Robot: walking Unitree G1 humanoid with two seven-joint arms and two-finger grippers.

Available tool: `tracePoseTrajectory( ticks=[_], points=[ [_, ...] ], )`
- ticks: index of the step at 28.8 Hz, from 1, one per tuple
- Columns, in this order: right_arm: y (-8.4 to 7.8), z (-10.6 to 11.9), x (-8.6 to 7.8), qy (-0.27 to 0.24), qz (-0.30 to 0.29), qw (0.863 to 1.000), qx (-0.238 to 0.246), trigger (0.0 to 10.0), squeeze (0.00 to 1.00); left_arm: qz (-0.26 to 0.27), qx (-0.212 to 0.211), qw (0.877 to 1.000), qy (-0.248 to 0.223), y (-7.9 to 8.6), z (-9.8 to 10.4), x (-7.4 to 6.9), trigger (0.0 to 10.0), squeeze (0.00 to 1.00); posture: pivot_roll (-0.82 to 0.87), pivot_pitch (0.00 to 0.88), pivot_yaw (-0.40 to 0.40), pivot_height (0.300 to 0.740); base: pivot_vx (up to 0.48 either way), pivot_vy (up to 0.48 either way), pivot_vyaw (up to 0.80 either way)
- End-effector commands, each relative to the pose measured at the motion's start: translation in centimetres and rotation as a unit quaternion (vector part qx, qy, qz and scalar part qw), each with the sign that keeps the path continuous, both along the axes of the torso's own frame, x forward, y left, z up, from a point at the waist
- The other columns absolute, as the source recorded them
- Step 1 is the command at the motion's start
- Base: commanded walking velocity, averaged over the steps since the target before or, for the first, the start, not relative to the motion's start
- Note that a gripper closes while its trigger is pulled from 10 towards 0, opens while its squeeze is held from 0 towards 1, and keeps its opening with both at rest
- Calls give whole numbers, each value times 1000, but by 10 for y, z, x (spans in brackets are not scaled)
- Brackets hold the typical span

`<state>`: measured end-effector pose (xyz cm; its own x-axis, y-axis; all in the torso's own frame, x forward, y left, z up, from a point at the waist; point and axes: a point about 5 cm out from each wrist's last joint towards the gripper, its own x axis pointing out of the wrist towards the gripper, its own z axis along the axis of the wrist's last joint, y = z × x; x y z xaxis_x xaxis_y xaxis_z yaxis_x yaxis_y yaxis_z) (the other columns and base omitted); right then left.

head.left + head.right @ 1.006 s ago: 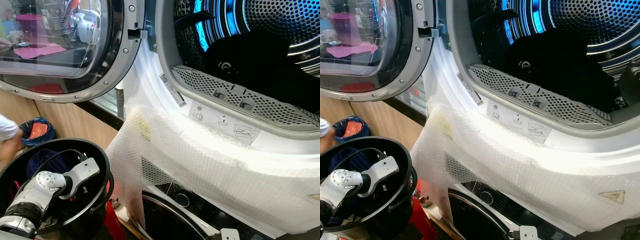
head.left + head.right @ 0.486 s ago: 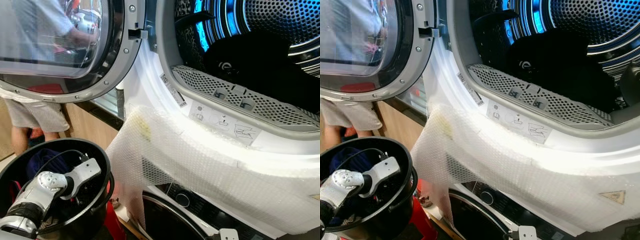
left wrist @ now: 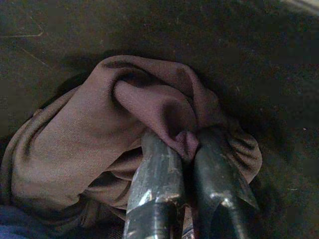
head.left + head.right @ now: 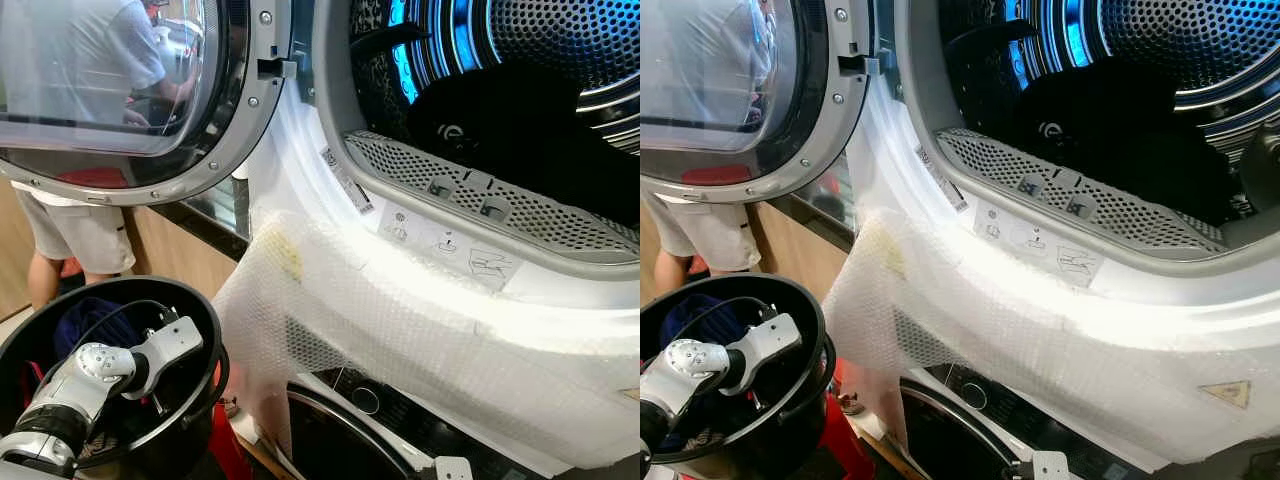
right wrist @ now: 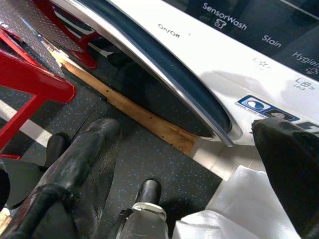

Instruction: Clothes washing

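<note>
My left arm (image 4: 100,370) reaches down into a black bucket (image 4: 215,340) at the lower left. Inside it, my left gripper (image 3: 187,144) is shut on a fold of a brown garment (image 3: 99,124) that lies bunched on the bucket's dark bottom. A blue garment (image 4: 85,315) lies at the bucket's far side. The upper machine's drum (image 4: 560,40) is lit blue and stands open, with dark clothes (image 4: 520,120) heaped inside. My right gripper (image 5: 189,164) hangs open low down, in front of the lower washer's panel (image 5: 239,30).
The round glass door (image 4: 120,90) is swung open at the upper left. Bubble wrap (image 4: 400,330) hangs over the machine's front below the opening. A person in shorts (image 4: 70,230) stands behind the door. A red metal stand (image 5: 30,79) sits on the floor.
A person has walked in behind the open door and now stands there. My left arm has hardly moved inside the bucket.
</note>
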<state>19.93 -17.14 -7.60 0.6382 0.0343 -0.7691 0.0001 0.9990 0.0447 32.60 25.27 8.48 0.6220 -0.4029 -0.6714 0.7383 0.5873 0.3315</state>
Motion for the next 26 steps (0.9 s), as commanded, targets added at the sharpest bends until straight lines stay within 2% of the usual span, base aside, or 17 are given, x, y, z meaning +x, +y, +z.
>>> tracePoseTrajectory(
  ticks=[1, 8, 13, 21, 23, 25, 26],
  points=[
    [-2, 0, 0, 3, -2, 1000, 2, 10000, 0, -14, -10, 1000, -13, -6, 4, 3, 0, 0, 198, 47, -137, 740, 0, 0, 0],
    [0, 0, 0, 2, 3, 1000, 7, 10000, 0, -5, -15, 1000, -26, -3, 7, 3, 0, 0, 202, 48, -138, 740, 0, 0, 0],
    [1, 0, 1, 1, 6, 1000, 11, 10000, 0, -1, -50, 998, -35, 0, 11, 0, 0, 0, 203, 48, -139, 740, 0, 0, 0],
    [2, 1, 2, -2, 9, 1000, 15, 10000, 0, -6, -70, 997, -39, 5, 18, -6, 0, 0, 204, 48, -139, 740, 0, 0, 0],
    [2, 1, 2, -2, 11, 1000, 17, 10000, 0, -11, -85, 995, -41, 6, 23, -9, 0, 0, 209, 47, -141, 740, 0, 0, 0],
    [3, 2, 3, -5, 17, 1000, 20, 10000, 0, -31, -139, 988, -62, 9, 53, -21, 0, 0, 224, 44, -147, 740, 0, 0, 0],
    [3, 2, 3, -5, 17, 1000, 20, 10000, 0, -31, -139, 988, -62, 9, 53, -21, 0, 0, 224, 44, -147, 740, 0, 0, 0]
  ],
)
